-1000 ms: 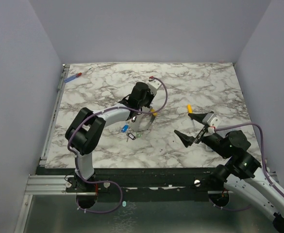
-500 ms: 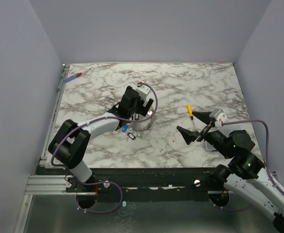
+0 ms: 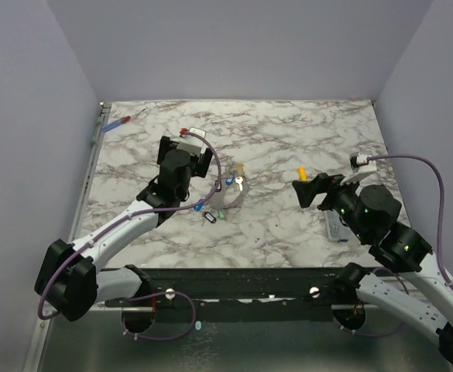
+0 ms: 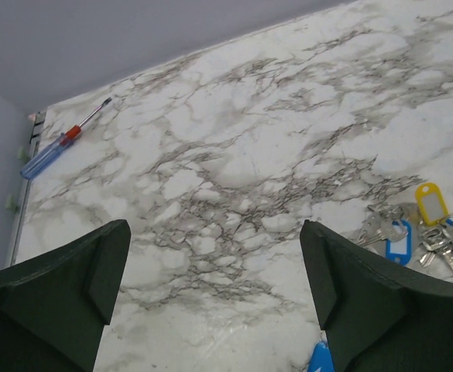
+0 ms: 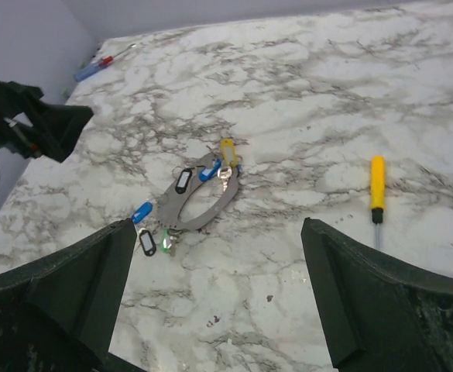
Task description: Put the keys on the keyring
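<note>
The keyring (image 5: 219,204) is a flat grey oval loop lying on the marble, also seen from above as the keyring (image 3: 224,199). Keys with a yellow tag (image 5: 226,147), a blue tag (image 5: 208,172) and a black tag (image 5: 183,180) lie at or on the loop. More keys (image 5: 155,242) with blue, black and green tags lie just outside its near-left end. My left gripper (image 3: 189,155) is open and empty, left of the loop; the left wrist view has the tagged keys (image 4: 430,203) to the right of its open gripper (image 4: 214,232). My right gripper (image 5: 218,229) hangs open and empty, raised to the right of the loop.
A yellow-handled screwdriver (image 3: 303,172) lies right of centre. A small clear box (image 3: 334,226) sits under my right arm. A blue and red screwdriver (image 3: 118,122) lies at the far left corner by the metal rail (image 3: 94,147). Grey walls enclose the table.
My left gripper has opened and drawn back left from the keyring, leaving the yellow-tagged key at the loop's far end. My right gripper has lifted and swung slightly right.
</note>
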{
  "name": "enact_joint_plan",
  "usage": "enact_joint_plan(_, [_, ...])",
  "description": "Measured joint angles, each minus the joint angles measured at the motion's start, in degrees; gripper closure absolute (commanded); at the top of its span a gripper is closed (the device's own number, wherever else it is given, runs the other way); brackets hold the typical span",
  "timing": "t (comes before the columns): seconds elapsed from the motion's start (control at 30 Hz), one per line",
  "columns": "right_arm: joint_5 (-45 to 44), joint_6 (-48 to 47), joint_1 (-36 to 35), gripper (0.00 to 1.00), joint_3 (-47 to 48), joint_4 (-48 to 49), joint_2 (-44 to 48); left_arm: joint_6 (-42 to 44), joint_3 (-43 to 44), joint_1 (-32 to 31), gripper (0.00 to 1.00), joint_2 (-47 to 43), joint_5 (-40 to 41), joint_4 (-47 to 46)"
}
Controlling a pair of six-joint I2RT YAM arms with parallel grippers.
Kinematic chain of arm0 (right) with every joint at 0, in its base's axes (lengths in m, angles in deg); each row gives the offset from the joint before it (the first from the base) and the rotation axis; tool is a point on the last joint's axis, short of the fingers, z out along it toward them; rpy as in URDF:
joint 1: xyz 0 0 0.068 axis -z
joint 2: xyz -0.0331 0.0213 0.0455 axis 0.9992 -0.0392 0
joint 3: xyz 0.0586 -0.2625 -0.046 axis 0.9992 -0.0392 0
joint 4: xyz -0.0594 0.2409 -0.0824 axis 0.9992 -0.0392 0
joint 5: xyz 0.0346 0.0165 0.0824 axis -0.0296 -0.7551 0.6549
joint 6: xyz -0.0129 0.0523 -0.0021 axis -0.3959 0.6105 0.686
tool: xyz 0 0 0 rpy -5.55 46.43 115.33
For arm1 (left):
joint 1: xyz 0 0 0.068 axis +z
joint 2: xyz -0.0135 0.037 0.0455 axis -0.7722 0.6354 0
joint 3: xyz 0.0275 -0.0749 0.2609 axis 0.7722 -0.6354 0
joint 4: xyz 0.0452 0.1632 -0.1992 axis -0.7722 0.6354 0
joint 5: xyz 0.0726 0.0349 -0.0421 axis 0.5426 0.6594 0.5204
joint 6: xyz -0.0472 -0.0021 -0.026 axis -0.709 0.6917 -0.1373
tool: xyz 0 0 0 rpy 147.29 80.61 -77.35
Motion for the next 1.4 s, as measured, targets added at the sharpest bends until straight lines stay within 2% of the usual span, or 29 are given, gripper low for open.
enact_joint_plan(0.2, [-9.29, 3.56, 0.00, 0.00, 2.08, -7.96, 0.44, 2.56, -7.85, 0.09, 0.01, -3.72, 2.64, -1.11])
enact_joint_plan(0.5, [-15.80, 3.21, 0.00, 0.00, 2.08, -13.68, 3.96, 1.86, -5.84, -0.17, 0.01, -3.08, 7.23, 0.44])
enact_joint_plan(0.67, [-17.86, -0.55, 0.00, 0.00, 1.11, -10.32, 2.86, -2.29, -0.57, -0.11, 0.01, 0.35, 13.18, 3.06])
enact_joint_plan(0.8, [-26.08, -6.99, 0.00, 0.00, 0.07, -3.85, -3.58, -4.42, 1.70, 0.96, 0.01, 3.23, 18.64, 4.76])
enact_joint_plan(0.93, [-34.45, -13.86, 0.00, 0.00, -0.07, 2.71, -12.63, -7.13, 1.75, 5.42, 0.01, 3.48, 20.41, 7.17])
enact_joint_plan(1.03, [-36.06, -16.70, 0.00, 0.00, -1.44, 5.38, -15.91, -8.85, 1.77, 9.38, 0.01, 3.48, 20.46, 7.96])
enact_joint_plan(1.17, [-36.04, -15.19, 0.00, 0.00, -2.14, 5.09, -17.14, -9.99, 1.81, 11.93, 0.01, 3.48, 20.20, 8.61])
enact_joint_plan(1.4, [-31.98, -6.08, 0.00, 0.00, -2.14, 2.64, -15.96, -11.23, 2.23, 14.25, 0.01, 3.39, 18.73, 9.46])
